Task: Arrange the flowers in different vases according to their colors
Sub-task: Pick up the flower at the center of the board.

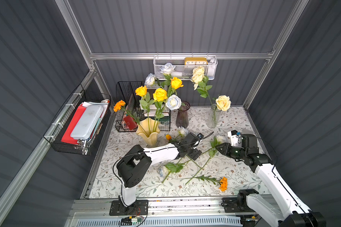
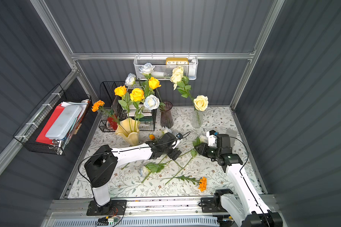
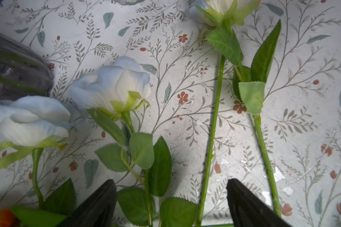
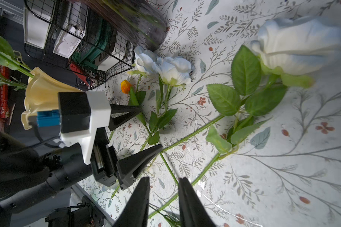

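**Both grippers low over loose stems, nothing gripped**

At the left gripper [image 3: 171,181]: wide-spread fingers [image 3: 98,206], nothing clamped, low over the middle of the table [image 1: 234,121]. Between and just past those fingers, leafy green stems flat on the cloth. Further out along them, paired bluish-white roses [image 4: 163,66] lying head to head, and just beside these a small orange bud [image 4: 125,86], also flat.

At the right gripper [image 4: 164,178]: narrowly parted right fingers [image 4: 138,204], a thin stem running under the gap, no grip on it visible. Placed toward the right edge, tips pointed at the left gripper. Just beyond, a large bluish-white rose [image 4: 301,43] with broad leaves, down on the cloth.

Toward the front edge: a front bluish-white rose [image 1: 163,171] and a lying marigold [image 1: 223,183], stems crossed with the others in a loose tangle mid-table.

Near the left edge: the creamy-yellow vase [image 1: 148,133], with yellow-orange roses [image 1: 159,94] and a standing marigold [image 1: 119,105] upright in it. By the back edge: the dark purple vase [image 1: 182,116], green stems inside it in the right wrist view. Above these two vases, upright bluish-white blooms [image 1: 173,102]; which vase for each, impossible to tell. Toward the back right corner: the clear glass vase [image 1: 213,118], holding cream roses [image 1: 222,102]. At the back left corner, a black wire rack [image 1: 126,98].
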Controlling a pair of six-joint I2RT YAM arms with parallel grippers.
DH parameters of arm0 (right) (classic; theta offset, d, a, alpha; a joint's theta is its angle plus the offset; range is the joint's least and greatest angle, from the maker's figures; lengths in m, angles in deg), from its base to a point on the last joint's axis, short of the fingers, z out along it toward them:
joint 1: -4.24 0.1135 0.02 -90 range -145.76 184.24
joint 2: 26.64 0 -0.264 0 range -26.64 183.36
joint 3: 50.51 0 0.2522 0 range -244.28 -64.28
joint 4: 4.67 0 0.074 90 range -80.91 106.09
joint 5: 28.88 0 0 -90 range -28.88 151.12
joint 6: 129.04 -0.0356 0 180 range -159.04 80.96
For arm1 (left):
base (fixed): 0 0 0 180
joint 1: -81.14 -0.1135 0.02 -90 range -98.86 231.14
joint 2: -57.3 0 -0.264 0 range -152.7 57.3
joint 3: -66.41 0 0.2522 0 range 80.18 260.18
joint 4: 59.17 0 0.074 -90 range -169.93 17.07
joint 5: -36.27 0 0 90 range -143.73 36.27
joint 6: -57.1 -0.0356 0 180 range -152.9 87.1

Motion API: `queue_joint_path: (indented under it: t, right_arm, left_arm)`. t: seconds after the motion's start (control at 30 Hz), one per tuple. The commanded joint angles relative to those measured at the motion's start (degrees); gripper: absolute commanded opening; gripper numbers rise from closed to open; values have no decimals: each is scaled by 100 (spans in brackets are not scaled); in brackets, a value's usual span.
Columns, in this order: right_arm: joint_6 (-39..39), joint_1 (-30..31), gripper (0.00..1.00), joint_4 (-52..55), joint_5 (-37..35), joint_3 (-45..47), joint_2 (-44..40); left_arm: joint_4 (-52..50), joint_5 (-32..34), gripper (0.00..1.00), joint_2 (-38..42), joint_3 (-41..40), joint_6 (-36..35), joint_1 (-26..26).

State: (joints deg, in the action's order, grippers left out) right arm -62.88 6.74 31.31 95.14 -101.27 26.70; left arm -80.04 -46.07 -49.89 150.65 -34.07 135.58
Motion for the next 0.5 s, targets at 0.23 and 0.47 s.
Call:
queue_joint_path:
  t: [0.23,0.47]
  right_arm:
    - [517,1371,30,142,-202,-44,254]
    - [801,2576,30,137,-1080,-423,1178]
  left_arm:
    - [429,263,92,2077,-831,2085,-170]
    - [784,715,93,3011,-919,2257,-170]
